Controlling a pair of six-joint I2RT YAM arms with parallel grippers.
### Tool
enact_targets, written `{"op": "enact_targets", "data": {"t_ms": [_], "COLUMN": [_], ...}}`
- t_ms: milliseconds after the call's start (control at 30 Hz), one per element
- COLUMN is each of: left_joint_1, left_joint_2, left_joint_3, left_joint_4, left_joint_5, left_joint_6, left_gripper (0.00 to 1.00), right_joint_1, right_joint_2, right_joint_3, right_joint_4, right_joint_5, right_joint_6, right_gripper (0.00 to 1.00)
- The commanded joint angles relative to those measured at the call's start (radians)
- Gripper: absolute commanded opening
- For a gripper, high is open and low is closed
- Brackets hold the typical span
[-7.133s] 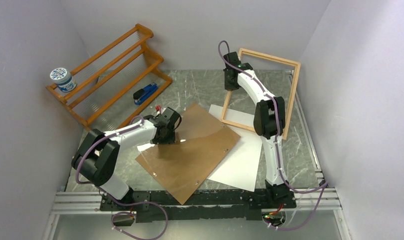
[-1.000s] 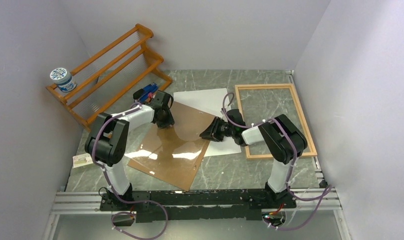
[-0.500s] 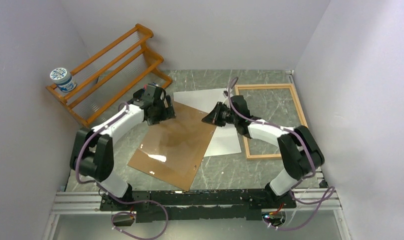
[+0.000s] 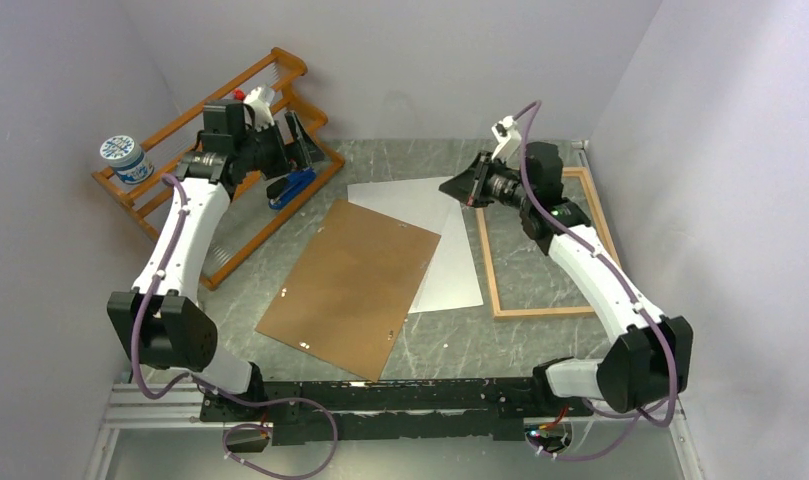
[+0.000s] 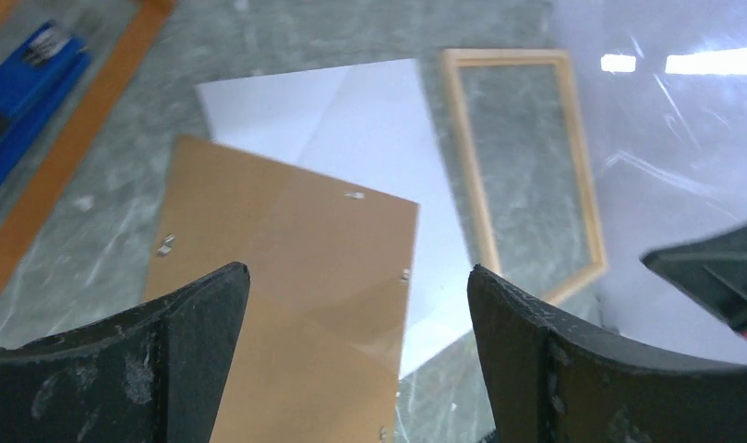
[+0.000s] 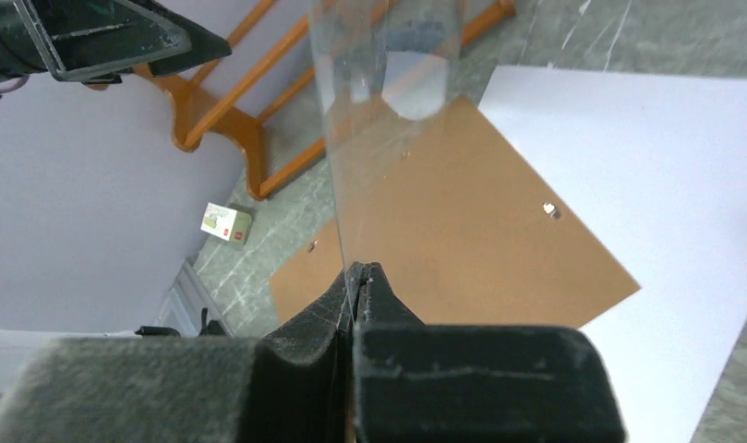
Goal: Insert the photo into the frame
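The photo (image 4: 450, 270) lies white side up on the table, its left part under the brown backing board (image 4: 350, 285). To its right the frame (image 4: 545, 311) lies flat with bare table inside it. My right gripper (image 6: 358, 272) is shut on the edge of the clear pane (image 6: 388, 138) and holds it in the air above the photo's far end (image 4: 458, 187). High up by the rack, my left gripper (image 5: 358, 277) is open and holds nothing. From there it looks down on the photo (image 5: 369, 129) and the frame (image 5: 462, 175).
An orange-brown slatted rack (image 4: 210, 110) stands at the back left with a blue-patterned tin (image 4: 123, 158) on its end. A blue stapler (image 4: 292, 186) lies at its foot. A small box (image 6: 223, 222) sits near the table's left edge. Walls close in on three sides.
My left gripper opened wider and rose back-left to the rack. My right gripper shut on the pane's edge and lifted it up and back, off the backing board.
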Motion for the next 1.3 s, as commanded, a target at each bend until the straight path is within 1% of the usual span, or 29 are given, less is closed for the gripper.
{"op": "enact_targets", "data": {"t_ms": [0, 100, 300, 533, 700, 833, 933, 1000, 1033, 1133, 1200, 1267], "left_joint_1": [0.009, 0.009, 0.007, 0.009, 0.007, 0.008, 0.008, 0.008, 0.007, 0.006, 0.000, -0.013], "left_joint_2": [0.038, 0.052, 0.116, 0.194, 0.215, 0.215, 0.221, 0.232, 0.244, 0.313, 0.371, 0.410], "left_joint_3": [0.083, 0.077, 0.081, 0.106, 0.118, 0.136, 0.138, 0.131, 0.125, 0.126, 0.167, 0.194], "left_joint_4": [0.031, 0.144, 0.283, 0.361, 0.473, 0.519, 0.575, 0.689, 0.826, 1.204, 1.347, 1.410], "left_joint_5": [0.358, 0.390, 0.476, 0.580, 0.690, 0.734, 0.761, 0.794, 0.816, 0.874, 0.881, 0.880], "left_joint_6": [0.037, 0.000, -0.078, -0.104, -0.167, -0.180, -0.192, -0.256, -0.324, -0.606, -0.754, -0.833], "left_gripper": [0.93, 0.94, 0.94, 0.94, 0.94, 0.94, 0.94, 0.94, 0.94, 0.94, 0.94, 0.94], "right_joint_1": [-0.035, -0.046, -0.049, -0.049, -0.048, -0.048, -0.049, -0.049, -0.048, -0.049, -0.049, -0.049], "right_joint_2": [-0.080, -0.108, -0.140, -0.153, -0.171, -0.131, -0.106, -0.099, -0.099, -0.102, -0.102, -0.103], "right_joint_3": [0.110, 0.165, 0.265, 0.361, 0.410, 0.574, 0.646, 0.669, 0.670, 0.672, 0.683, 0.693], "right_joint_4": [-0.061, -0.066, -0.096, -0.146, -0.190, -0.342, -0.403, -0.413, -0.409, -0.391, -0.390, -0.385], "right_joint_5": [-0.021, -0.019, -0.037, -0.121, -0.149, -0.117, -0.122, -0.132, -0.142, -0.174, -0.190, -0.204], "right_joint_6": [-0.040, 0.005, 0.088, 0.123, 0.137, 0.109, 0.092, 0.096, 0.102, 0.124, 0.132, 0.137], "right_gripper": [0.00, 0.00, 0.00, 0.00, 0.00, 0.00, 0.00, 0.00, 0.00, 0.00, 0.00, 0.00]}}
